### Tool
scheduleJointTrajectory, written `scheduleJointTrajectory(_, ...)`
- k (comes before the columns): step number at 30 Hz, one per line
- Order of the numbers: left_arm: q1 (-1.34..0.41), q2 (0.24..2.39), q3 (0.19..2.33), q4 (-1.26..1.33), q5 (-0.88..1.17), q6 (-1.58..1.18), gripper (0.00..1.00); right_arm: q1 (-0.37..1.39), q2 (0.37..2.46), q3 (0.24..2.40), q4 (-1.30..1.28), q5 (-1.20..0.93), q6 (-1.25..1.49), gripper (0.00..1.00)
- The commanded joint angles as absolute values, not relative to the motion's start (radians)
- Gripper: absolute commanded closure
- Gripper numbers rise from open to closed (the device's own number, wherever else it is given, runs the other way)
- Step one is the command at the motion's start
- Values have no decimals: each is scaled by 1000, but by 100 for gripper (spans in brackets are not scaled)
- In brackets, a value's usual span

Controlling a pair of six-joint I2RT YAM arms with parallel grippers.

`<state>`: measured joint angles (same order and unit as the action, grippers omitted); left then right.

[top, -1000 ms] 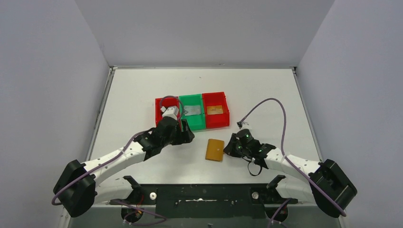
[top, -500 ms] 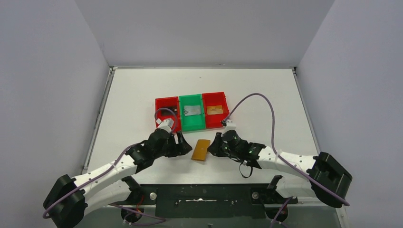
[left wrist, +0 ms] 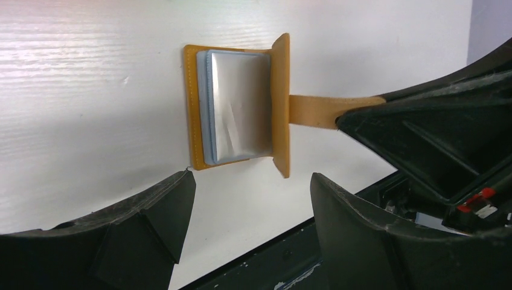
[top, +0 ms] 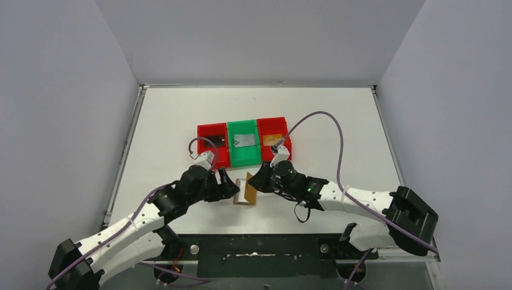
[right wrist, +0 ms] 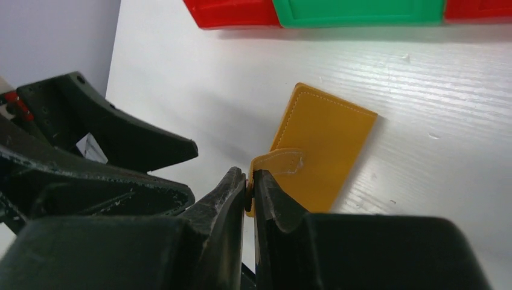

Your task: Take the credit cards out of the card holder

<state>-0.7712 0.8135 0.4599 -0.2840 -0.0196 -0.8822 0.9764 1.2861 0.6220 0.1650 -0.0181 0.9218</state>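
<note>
The tan card holder (top: 246, 191) lies open on the table between my two grippers. In the left wrist view its pale blue-grey inner sleeves (left wrist: 236, 109) face up and its snap tab (left wrist: 326, 112) is stretched to the right. My right gripper (right wrist: 249, 178) is shut on that tab (right wrist: 279, 162) and holds the flap (right wrist: 323, 148) raised; it also shows in the top view (top: 255, 179). My left gripper (left wrist: 250, 187) is open and empty just short of the holder (left wrist: 193, 109). A silver-grey card (top: 244, 141) lies in the green bin, an orange-brown card (top: 273, 139) in the right red bin, a dark card (top: 218, 142) in the left red bin.
Three joined bins stand behind the holder: left red bin (top: 206, 129), green bin (top: 244, 125), right red bin (top: 272, 121). Their near walls show in the right wrist view (right wrist: 356, 15). The black base rail (top: 259, 248) runs along the near table edge. Purple cables loop over both arms.
My right gripper slid the holder left, took its tab and lifted the flap open. My left gripper drew back from the left red bin and is now beside the holder.
</note>
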Motion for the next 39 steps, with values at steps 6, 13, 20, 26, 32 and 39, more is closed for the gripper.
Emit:
scheduleJointTrajectory(6, -775, 793, 443, -281, -124, -899, 30, 996, 1255, 556, 113, 195, 1025, 97)
scheduleJointTrajectory(13, -776, 818, 400, -174, -96, -950, 30, 916, 1112, 357, 96, 170, 1090, 93)
scheduleJointTrajectory(20, -778, 879, 414, -151, -34, -938, 30, 857, 1113, 349, 25, 146, 1050, 87)
scheduleJointTrajectory(26, -778, 906, 396, -110, -13, -950, 30, 856, 1155, 425, -82, 192, 1012, 83)
scheduleJointTrajectory(32, -779, 945, 387, -61, -5, -939, 30, 856, 1146, 498, -152, 186, 950, 66)
scheduleJointTrajectory(39, -781, 1028, 399, 10, 27, -924, 31, 855, 1100, 541, -117, 78, 916, 53)
